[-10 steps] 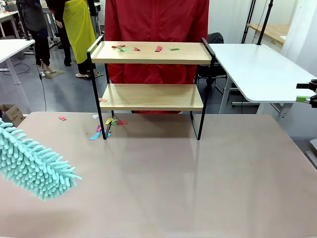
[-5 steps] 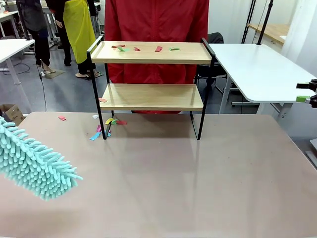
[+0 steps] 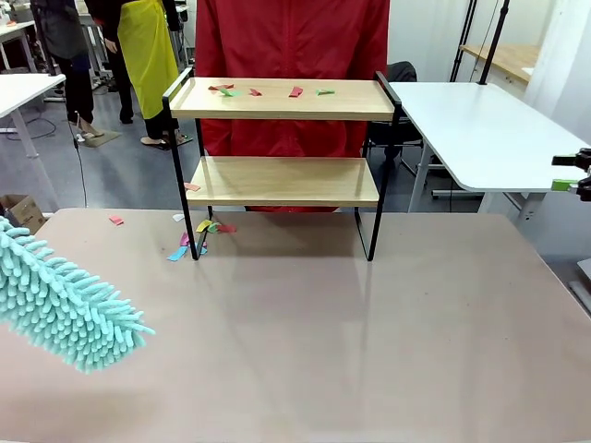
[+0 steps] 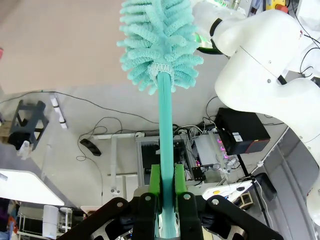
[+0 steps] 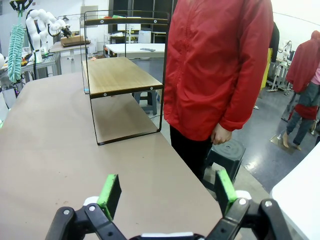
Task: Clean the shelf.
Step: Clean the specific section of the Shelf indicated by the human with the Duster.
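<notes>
From the front we see the small two-tier shelf [image 3: 282, 180] of light wooden boards in a thin black metal frame. It stands at the far middle of the matte brown table [image 3: 369, 351], at 12 o'clock from the table's centre. Small coloured paper scraps [image 3: 295, 90] lie on its top board, and more lie on the table around its left front leg. A person in a red jacket [image 3: 291, 37] stands just behind it. A fluffy teal chenille duster head [image 3: 65, 305] hangs over the table at 8 o'clock, well apart from the shelf, which lies toward 1 o'clock from it. The right claw [image 3: 571, 173] peeks in at the 3 o'clock edge, past the table's right side. From it the shelf lies well off toward 9 o'clock.

Through the left wrist camera we see the left claw [image 4: 167, 172] rising from 6 o'clock. Its green pads [image 4: 154, 180] are clenched on the duster's straight teal handle [image 4: 165, 115]. The handle runs up to the fluffy head at 12 o'clock, with the brown table behind it.

Through the right wrist camera we see the right claw at 6 o'clock standing released, its pads wide apart with nothing between them. The shelf sits on the table toward 11 o'clock from this claw, well apart from it. The person in red stands just beside the shelf at 1 o'clock, and the teal duster hangs near the 10 o'clock edge.
</notes>
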Robot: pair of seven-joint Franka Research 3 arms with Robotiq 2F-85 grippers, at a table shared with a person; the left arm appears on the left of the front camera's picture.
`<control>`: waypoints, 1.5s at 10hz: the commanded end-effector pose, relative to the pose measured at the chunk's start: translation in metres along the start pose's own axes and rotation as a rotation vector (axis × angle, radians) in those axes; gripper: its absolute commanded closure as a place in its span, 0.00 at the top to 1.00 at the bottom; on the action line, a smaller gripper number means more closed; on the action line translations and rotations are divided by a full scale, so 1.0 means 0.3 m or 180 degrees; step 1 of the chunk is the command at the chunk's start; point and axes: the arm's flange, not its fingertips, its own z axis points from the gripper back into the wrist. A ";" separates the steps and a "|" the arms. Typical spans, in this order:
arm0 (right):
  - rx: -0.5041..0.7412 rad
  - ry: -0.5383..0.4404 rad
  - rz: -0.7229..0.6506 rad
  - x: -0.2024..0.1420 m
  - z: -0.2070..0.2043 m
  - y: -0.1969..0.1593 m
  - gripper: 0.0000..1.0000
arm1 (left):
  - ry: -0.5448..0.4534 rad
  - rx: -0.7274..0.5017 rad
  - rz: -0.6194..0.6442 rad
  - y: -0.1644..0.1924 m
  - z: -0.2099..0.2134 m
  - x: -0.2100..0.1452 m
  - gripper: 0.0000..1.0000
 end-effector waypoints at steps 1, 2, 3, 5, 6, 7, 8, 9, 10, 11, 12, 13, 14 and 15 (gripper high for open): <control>0.0006 0.0005 0.0013 0.012 -0.005 0.004 1.00 | 0.0010 -0.0010 0.0022 -0.013 0.011 -0.007 0.13; 0.0006 0.0005 0.0013 0.012 -0.005 0.004 1.00 | 0.0010 -0.0010 0.0022 -0.013 0.011 -0.007 0.13; 0.0006 0.0005 0.0013 0.012 -0.005 0.004 1.00 | 0.0010 -0.0010 0.0022 -0.013 0.011 -0.007 0.13; 0.0006 0.0005 0.0013 0.012 -0.005 0.004 1.00 | 0.0010 -0.0010 0.0022 -0.013 0.011 -0.007 0.13; 0.0006 0.0005 0.0013 0.012 -0.005 0.004 1.00 | 0.0010 -0.0010 0.0022 -0.013 0.011 -0.007 0.13; 0.0006 0.0005 0.0013 0.012 -0.005 0.004 1.00 | 0.0010 -0.0010 0.0022 -0.013 0.011 -0.007 0.13; 0.0006 0.0005 0.0013 0.012 -0.005 0.004 1.00 | 0.0010 -0.0010 0.0022 -0.013 0.011 -0.007 0.13; 0.0006 0.0005 0.0013 0.012 -0.005 0.004 1.00 | 0.0010 -0.0010 0.0022 -0.013 0.011 -0.007 0.13; 0.0006 0.0005 0.0013 0.012 -0.005 0.004 1.00 | 0.0010 -0.0010 0.0022 -0.013 0.011 -0.007 0.13; 0.0006 0.0005 0.0013 0.012 -0.005 0.004 1.00 | 0.0010 -0.0010 0.0022 -0.013 0.011 -0.007 0.13; 0.0006 0.0005 0.0013 0.012 -0.005 0.004 1.00 | 0.0010 -0.0010 0.0022 -0.013 0.011 -0.007 0.13; 0.0006 0.0005 0.0013 0.012 -0.005 0.004 1.00 | 0.0010 -0.0010 0.0022 -0.013 0.011 -0.007 0.13; 0.0006 0.0005 0.0013 0.012 -0.005 0.004 1.00 | 0.0010 -0.0010 0.0022 -0.013 0.011 -0.007 0.13; 0.0006 0.0005 0.0013 0.012 -0.005 0.004 1.00 | 0.0010 -0.0010 0.0022 -0.013 0.011 -0.007 0.13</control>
